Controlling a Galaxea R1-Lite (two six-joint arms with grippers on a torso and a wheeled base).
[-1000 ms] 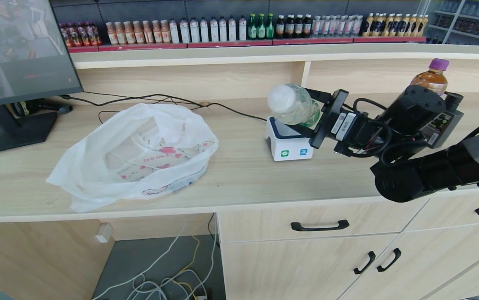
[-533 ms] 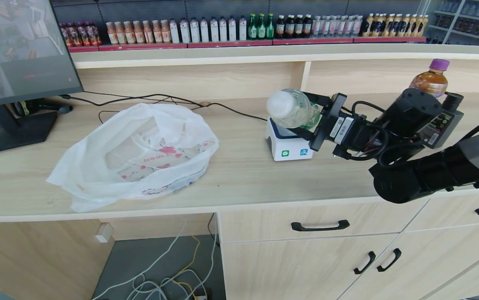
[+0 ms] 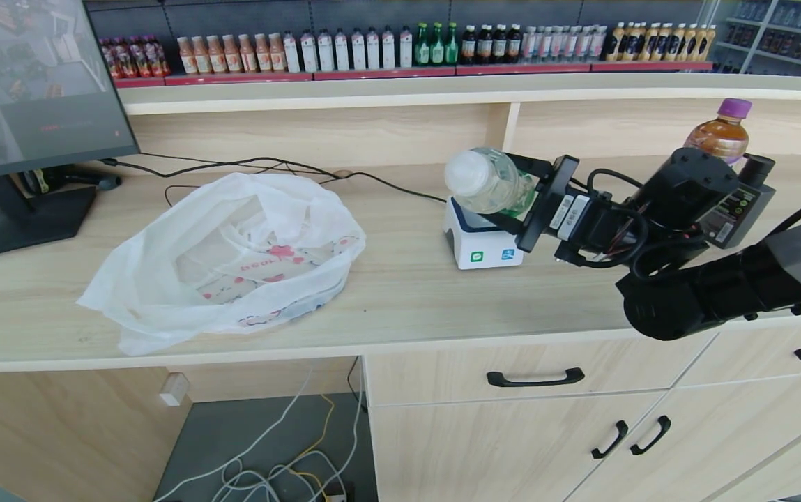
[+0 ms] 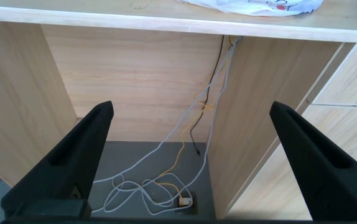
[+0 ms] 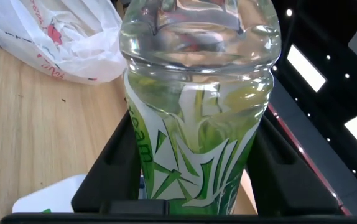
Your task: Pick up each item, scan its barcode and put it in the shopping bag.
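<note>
The left hand (image 4: 191,109) hangs below the front edge of the tabletop (image 4: 135,22), its two fingers spread wide with nothing between them, above loose cables (image 4: 160,186) on the floor. On the tabletop's far left stands a dark monitor (image 3: 31,84) on its foot. To its right lies the white shopping bag (image 3: 233,258), slumped and open at the top, with red print on its side (what is inside it cannot be made out).

Well to the right of the bag sits the small white scanner (image 3: 480,244), its dark window facing up. Directly over it is the clear bottle (image 3: 487,181), held on its side with its white cap pointing toward the bag; whether it touches the scanner cannot be told. The right hand (image 3: 508,192) is clamped on this bottle, one finger on each side of its green-and-white label (image 5: 191,168), and the arm runs in from the right at about tabletop height. Behind that arm, farther right on the tabletop, a brown bottle (image 3: 724,132) with a purple cap stands upright. Rows of drinks line the shelf (image 3: 407,70) at the back.
</note>
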